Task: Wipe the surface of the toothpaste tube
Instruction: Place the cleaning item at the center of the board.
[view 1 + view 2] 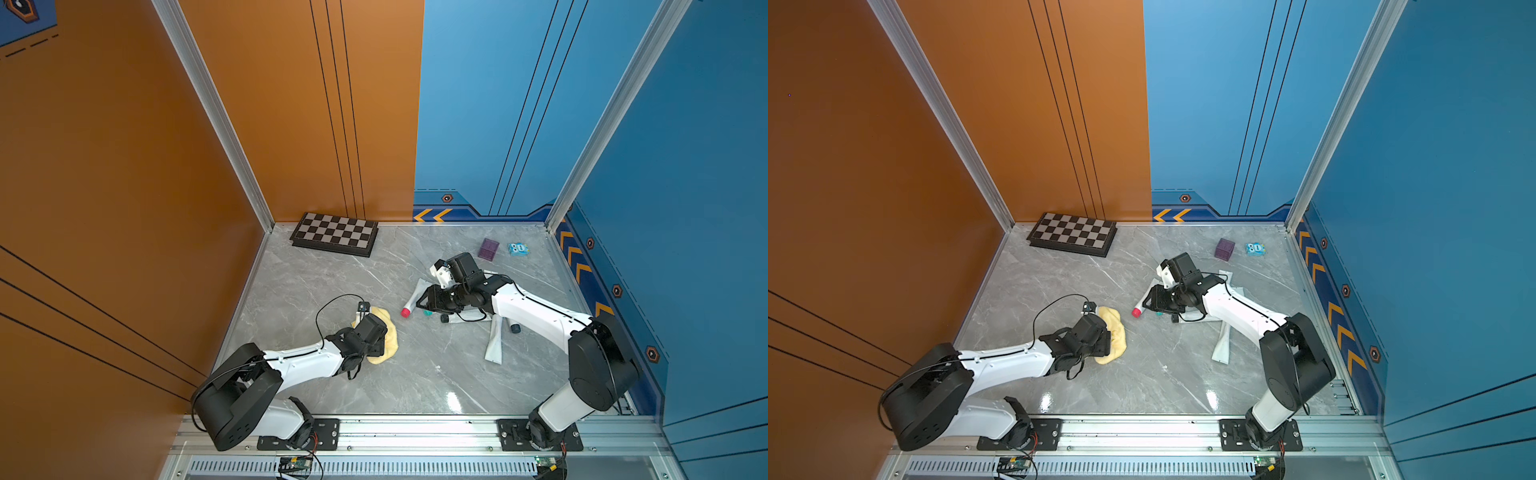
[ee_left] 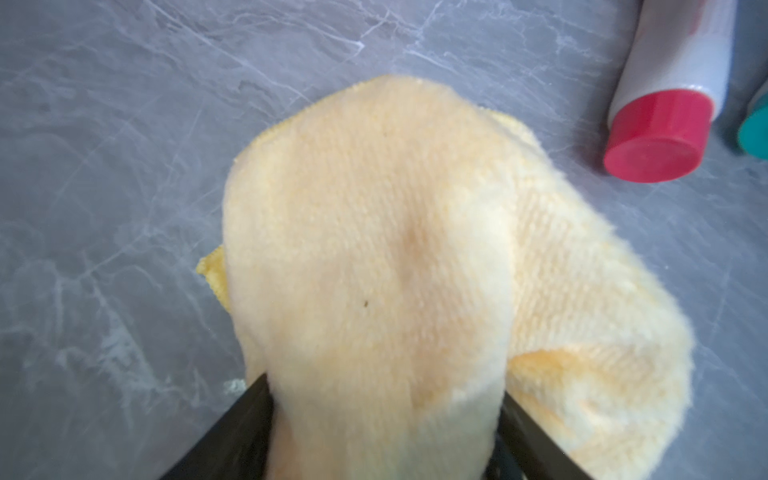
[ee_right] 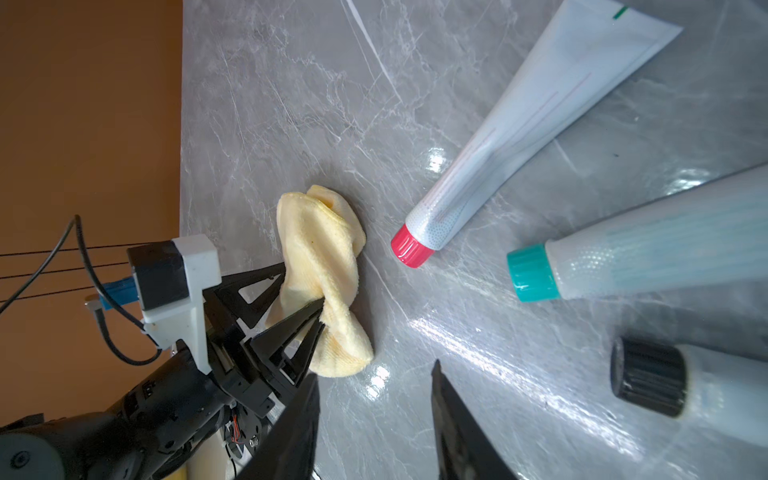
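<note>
Yellow cloth (image 2: 374,249) in left fingers (image 2: 224,440) (bunched)

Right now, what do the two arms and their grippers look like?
The left arm and right arm have white shells, bulky black joint housings and thin black cables. The left gripper has black open triangular-truss fingers, plus a white bracket carrying a black camera with a blue plug. The right gripper shows pointed black fingers.
</note>
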Robot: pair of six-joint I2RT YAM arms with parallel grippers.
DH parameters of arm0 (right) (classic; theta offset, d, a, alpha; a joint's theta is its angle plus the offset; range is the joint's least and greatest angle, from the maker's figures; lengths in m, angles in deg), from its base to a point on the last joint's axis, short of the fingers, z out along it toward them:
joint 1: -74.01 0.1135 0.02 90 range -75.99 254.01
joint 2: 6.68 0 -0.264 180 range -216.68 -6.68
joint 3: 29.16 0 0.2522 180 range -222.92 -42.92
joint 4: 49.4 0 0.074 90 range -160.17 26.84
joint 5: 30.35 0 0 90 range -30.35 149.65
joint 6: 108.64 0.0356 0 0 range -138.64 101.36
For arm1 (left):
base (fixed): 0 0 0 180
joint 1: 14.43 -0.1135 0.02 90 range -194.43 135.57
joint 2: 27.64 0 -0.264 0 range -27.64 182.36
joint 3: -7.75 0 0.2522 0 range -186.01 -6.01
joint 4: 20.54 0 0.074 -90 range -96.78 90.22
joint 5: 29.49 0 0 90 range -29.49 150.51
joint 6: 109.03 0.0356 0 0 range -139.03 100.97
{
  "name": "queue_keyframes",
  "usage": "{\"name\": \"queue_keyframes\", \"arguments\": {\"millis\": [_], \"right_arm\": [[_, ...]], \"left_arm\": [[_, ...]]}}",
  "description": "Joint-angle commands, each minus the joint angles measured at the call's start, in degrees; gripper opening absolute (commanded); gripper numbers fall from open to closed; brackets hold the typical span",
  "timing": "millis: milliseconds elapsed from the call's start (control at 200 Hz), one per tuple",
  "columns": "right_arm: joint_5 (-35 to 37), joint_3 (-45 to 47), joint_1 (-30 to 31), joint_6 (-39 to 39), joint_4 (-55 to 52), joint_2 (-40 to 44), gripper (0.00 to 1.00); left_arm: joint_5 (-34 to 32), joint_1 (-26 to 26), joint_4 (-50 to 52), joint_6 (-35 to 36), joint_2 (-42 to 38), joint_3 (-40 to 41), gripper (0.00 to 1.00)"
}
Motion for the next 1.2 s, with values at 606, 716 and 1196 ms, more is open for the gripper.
{"name": "queue_keyframes", "arguments": {"millis": [606, 716, 1196], "right_arm": [[14.79, 8.66, -11.93, -0.84, -8.8, 12.14, 0.63], [14.45, 8.5, -12.46, -1.41, -9.53, 12.1, 0.63], [25.65, 15.74, -21.96, 2.5, -11.88, 18.77, 0.63]], "left_arm": [[-4.59, 0.56, 27.41, 0.74, -15.27, -5.56, 0.99], [-3.85, 0.72, 27.45, 1.03, -15.72, -6.14, 0.98], [-2.67, 2.21, 31.23, 6.81, -20.47, -16.22, 0.99]]}}
